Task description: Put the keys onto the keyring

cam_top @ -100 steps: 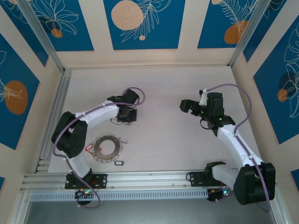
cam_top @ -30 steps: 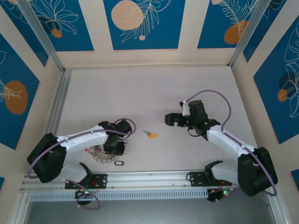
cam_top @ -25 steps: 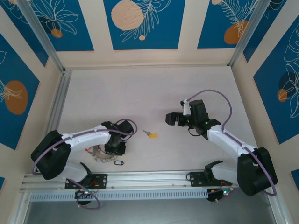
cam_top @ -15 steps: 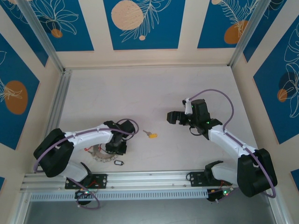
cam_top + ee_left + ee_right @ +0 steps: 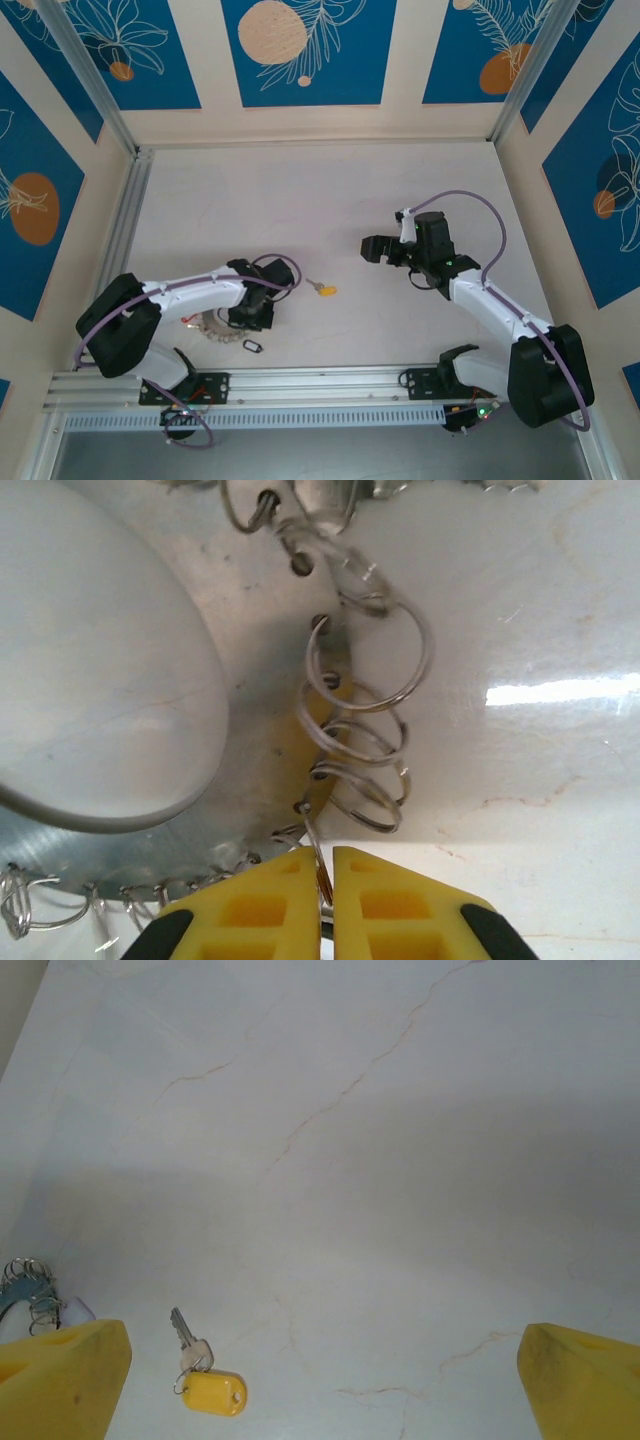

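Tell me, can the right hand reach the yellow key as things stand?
Probably yes. The right hand is open, and the yellow key lies alone on bare table ahead of it, with nothing between.

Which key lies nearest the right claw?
The yellow-tagged key, alone mid-table toward the right claw; the black-tagged key lies beside the keyring near the left arm.

No writing, number, label or brand mark can be read anywhere: the yellow-tagged key [image 5: 205, 1380] on the tabletop [image 5: 400, 1160] has a plain, unprinted tag, and the blue wall panels [image 5: 308, 50] carry drawn white leaves and orange discs, not letters
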`<act>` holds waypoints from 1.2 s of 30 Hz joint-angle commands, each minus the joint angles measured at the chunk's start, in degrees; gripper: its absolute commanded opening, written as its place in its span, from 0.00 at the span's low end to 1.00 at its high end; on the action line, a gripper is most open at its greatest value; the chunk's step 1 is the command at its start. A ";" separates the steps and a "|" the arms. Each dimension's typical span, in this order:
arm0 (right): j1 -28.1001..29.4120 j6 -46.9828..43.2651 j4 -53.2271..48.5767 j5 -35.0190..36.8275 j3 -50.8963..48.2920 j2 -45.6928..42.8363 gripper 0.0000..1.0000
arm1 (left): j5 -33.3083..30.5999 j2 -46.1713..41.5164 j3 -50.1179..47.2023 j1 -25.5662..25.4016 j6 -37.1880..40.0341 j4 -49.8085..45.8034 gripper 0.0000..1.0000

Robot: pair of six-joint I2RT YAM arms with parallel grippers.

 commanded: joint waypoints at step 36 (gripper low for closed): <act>12.20 -8.10 10.30 -28.17 -1.79 -13.90 0.72 | 22.59 -16.81 23.88 2.79 35.86 5.66 0.00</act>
